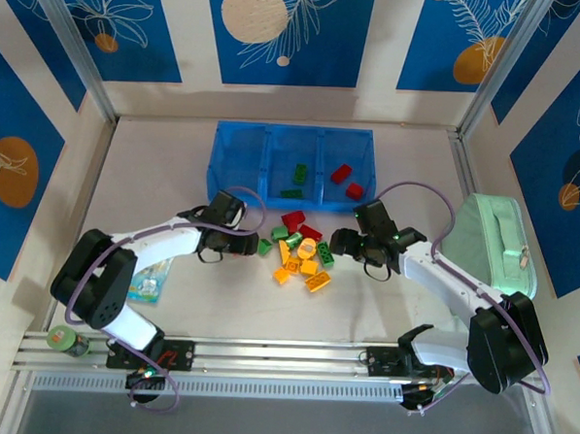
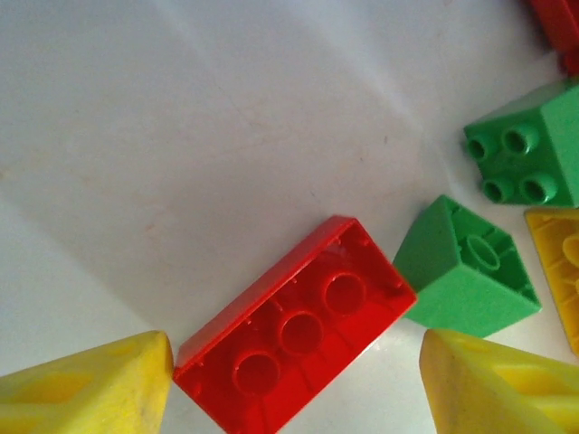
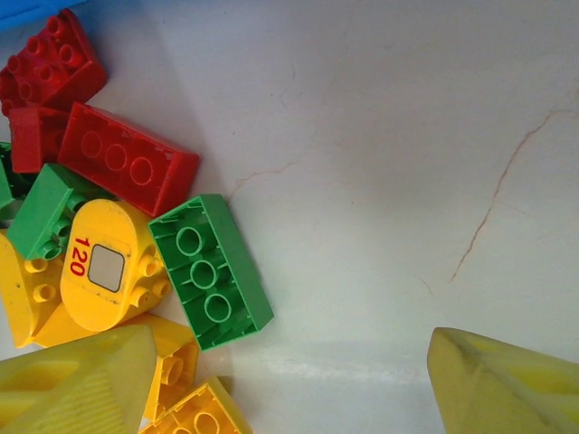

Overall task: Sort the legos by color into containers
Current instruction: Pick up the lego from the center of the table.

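Pickup step, by appearance: left gripper [image 2: 294,362] fingers spread, inverted red rectangular plastic brick [image 2: 308,316] between them. Next move likely needs squaring, closing, lifting. Right gripper [image 3: 289,348] spread, empty.

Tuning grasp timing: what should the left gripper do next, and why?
Probably lower a little and close on the red brick: it lies hollow side up, at a slant, between the fingers of the open left gripper.

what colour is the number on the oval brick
Red, on a yellow oval brick; clearest in the right wrist view.
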